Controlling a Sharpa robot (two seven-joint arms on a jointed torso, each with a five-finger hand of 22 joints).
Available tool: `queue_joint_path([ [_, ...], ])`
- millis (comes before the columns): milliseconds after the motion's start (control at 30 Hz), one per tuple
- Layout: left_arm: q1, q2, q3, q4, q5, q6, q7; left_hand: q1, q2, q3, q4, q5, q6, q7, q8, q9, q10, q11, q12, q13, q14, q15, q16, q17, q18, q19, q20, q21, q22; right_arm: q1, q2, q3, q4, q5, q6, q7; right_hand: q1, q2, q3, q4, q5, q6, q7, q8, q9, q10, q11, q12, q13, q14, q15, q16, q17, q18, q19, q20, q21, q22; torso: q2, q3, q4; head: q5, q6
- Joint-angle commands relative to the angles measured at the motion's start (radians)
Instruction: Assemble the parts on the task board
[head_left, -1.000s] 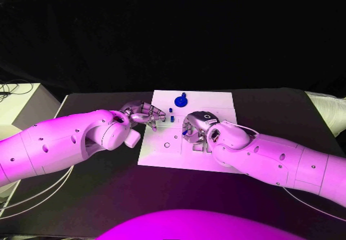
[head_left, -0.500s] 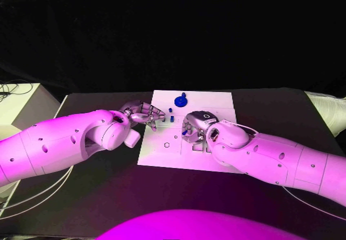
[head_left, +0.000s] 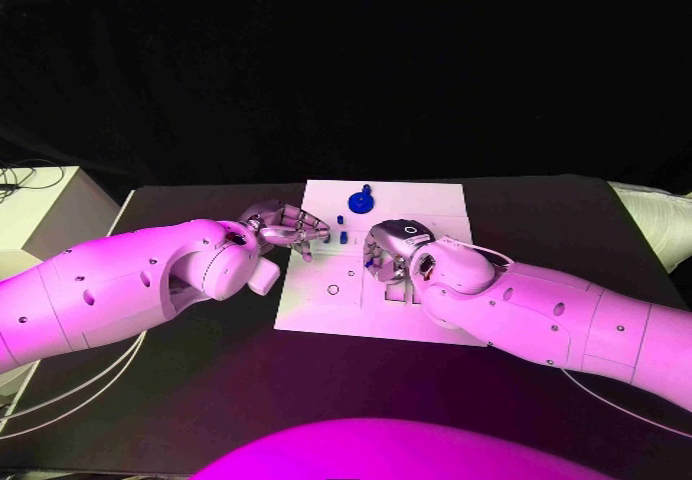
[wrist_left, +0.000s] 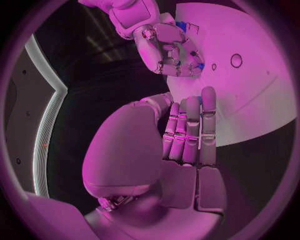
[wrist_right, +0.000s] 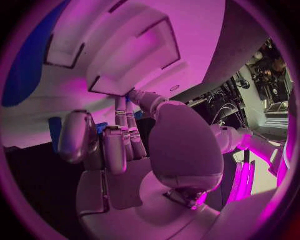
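Fingers (head_left: 378, 262) of right hand (head_left: 392, 262) curled down on task board (head_left: 433, 205); hold on small blue part (wrist_left: 200, 65) unclear
Left hand (head_left: 286, 228) at board's left edge, fingers curled in, nothing seen held; parts probably light, stiff, slippery; pinch by sides; big blue part (head_left: 361, 201) near far edge

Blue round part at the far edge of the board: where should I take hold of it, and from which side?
Probably by the small stem on its far side, pinched from above. The blue round part seems to lie flat on the task board, so its low rim offers fingers little to catch. Nothing stands over it, so the way down looks free.
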Motion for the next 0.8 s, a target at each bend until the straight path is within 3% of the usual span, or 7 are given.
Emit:
queue_joint_path([
  [33,0.000,0.001,0.001,0.002,-0.001,-0.006,0.002,0.008,0.002,0.005,-0.002,0.001,0.004,0.003,-0.005,-0.002,0.005,0.002,-0.003,-0.001,0.005,0.000,-0.005,0.002,0.015,0.004,0.002,0.006,0.001,-0.007,0.004,-0.005,-0.002,-0.030,0.058,0.002,0.005,-0.004,0.003,-0.002,0.004,0.004,0.003,0.000,0.001,-0.005,0.006,-0.008,-0.052,0.063,0.002,-0.005,0.109,0.014,0.036,0.003,-0.008,0.146,0.001,0.0003,-0.0005,0.000,-0.001],
  [200,0.000,0.001,0.001,0.002,-0.001,-0.007,0.001,0.008,0.002,0.005,-0.002,0.001,0.004,0.003,-0.005,-0.002,0.005,0.002,-0.003,-0.001,0.005,0.000,-0.005,0.002,0.015,0.004,0.002,0.006,0.001,-0.007,0.003,-0.005,0.001,-0.044,0.060,-0.006,0.000,-0.011,0.005,-0.008,0.018,0.004,0.003,0.000,0.001,-0.004,0.007,-0.013,-0.060,0.060,0.003,-0.009,0.103,0.015,0.034,0.004,-0.018,0.143,0.000,0.0002,-0.0007,-0.001,-0.001],
  [267,0.000,0.000,0.001,0.003,-0.001,-0.007,0.001,0.008,0.002,0.005,-0.002,0.001,0.004,0.003,-0.005,-0.002,0.005,0.002,-0.003,-0.001,0.005,0.000,-0.005,0.002,0.015,0.004,0.002,0.006,0.001,-0.007,0.002,-0.005,0.002,-0.049,0.061,-0.009,0.000,-0.013,0.009,-0.013,0.036,0.005,0.004,-0.001,0.002,-0.001,0.007,-0.017,-0.065,0.059,0.003,-0.010,0.101,0.016,0.034,0.005,-0.020,0.142,0.000,-0.0003,-0.0002,-0.001,-0.001],
  [300,0.000,0.000,0.001,0.003,-0.001,-0.007,0.000,0.008,0.002,0.005,-0.002,0.001,0.004,0.003,-0.005,-0.002,0.005,0.002,-0.003,-0.001,0.005,0.000,-0.005,0.002,0.015,0.004,0.002,0.006,0.001,-0.007,0.001,-0.005,0.003,-0.051,0.061,-0.010,0.003,-0.013,0.017,-0.023,0.080,0.005,0.006,-0.001,0.003,0.001,0.008,-0.021,-0.072,0.058,0.003,-0.013,0.097,0.017,0.033,0.005,-0.028,0.140,0.000,-0.0003,-0.0002,-0.001,-0.001],
  [333,0.000,0.000,0.001,0.003,-0.001,-0.007,0.000,0.008,0.002,0.005,-0.002,0.001,0.004,0.003,-0.005,-0.002,0.005,0.002,-0.003,-0.001,0.005,0.000,-0.005,0.002,0.015,0.004,0.002,0.006,0.001,-0.007,0.000,-0.005,0.004,-0.052,0.060,-0.011,0.004,-0.013,0.021,-0.028,0.096,0.005,0.006,-0.001,0.004,0.003,0.008,-0.023,-0.076,0.058,0.004,-0.012,0.097,0.017,0.033,0.005,-0.029,0.139,0.000,-0.0003,-0.0002,-0.001,-0.001],
  [533,0.000,0.000,0.001,0.003,-0.001,-0.007,0.000,0.008,0.001,0.005,-0.002,0.001,0.003,0.003,-0.006,-0.002,0.005,0.002,-0.004,-0.001,0.006,0.000,-0.005,0.002,0.015,0.004,0.002,0.006,0.002,-0.007,-0.004,-0.005,0.009,-0.063,0.055,-0.015,0.019,-0.005,0.041,-0.056,0.140,0.004,0.009,-0.003,0.006,0.007,0.010,-0.029,-0.087,0.056,0.004,-0.015,0.092,0.018,0.033,0.004,-0.036,0.138,0.000,0.0002,-0.0009,-0.001,0.001],
  [800,0.000,-0.001,0.001,0.004,-0.001,-0.007,-0.001,0.008,0.001,0.005,-0.003,0.001,0.002,0.004,-0.006,-0.002,0.004,0.003,-0.005,-0.002,0.006,0.000,-0.005,0.002,0.015,0.004,0.002,0.007,0.002,-0.007,-0.009,-0.005,0.022,-0.086,0.059,-0.023,0.022,-0.015,0.057,-0.084,0.163,-0.003,0.015,-0.010,0.004,-0.003,0.016,-0.042,-0.101,0.055,0.008,-0.016,0.089,0.018,0.032,0.005,-0.039,0.139,0.000,0.0005,-0.0001,-0.002,0.001],
])
